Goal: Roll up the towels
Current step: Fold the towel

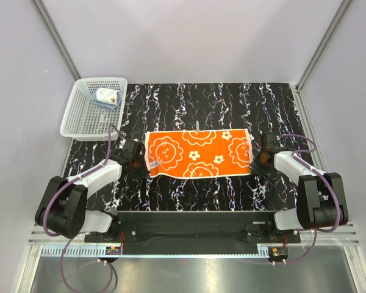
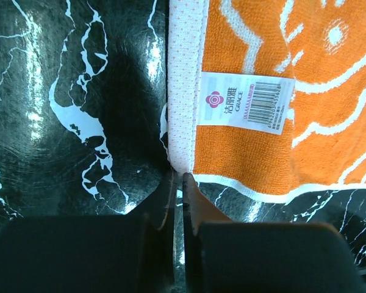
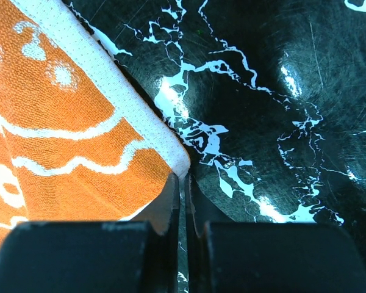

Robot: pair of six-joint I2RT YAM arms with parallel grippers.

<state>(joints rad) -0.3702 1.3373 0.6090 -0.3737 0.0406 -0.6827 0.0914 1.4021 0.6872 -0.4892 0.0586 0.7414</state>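
Far left, you've got the white basket (image 1: pixel 79 119) sitting at the table's (image 1: pixel 201 189) back-left corner, and the light blue towel (image 1: pixel 107 97) is bundled up small in its far end. Can't tell from here how tidy that bundle is.

Next over, your left gripper (image 2: pixel 177 180) is down at the near-left corner of the orange towel (image 1: pixel 198 152), jaws pressed together and nipping the white hem right at the corner, just beside the sewn-on label (image 2: pixel 247 101).

The orange towel itself lies spread flat, flower side up, in the middle of the black marbled table, long way across.

On the right, your right gripper (image 3: pixel 183 180) is doing the same thing: jaws squeezed together on the near-right corner.
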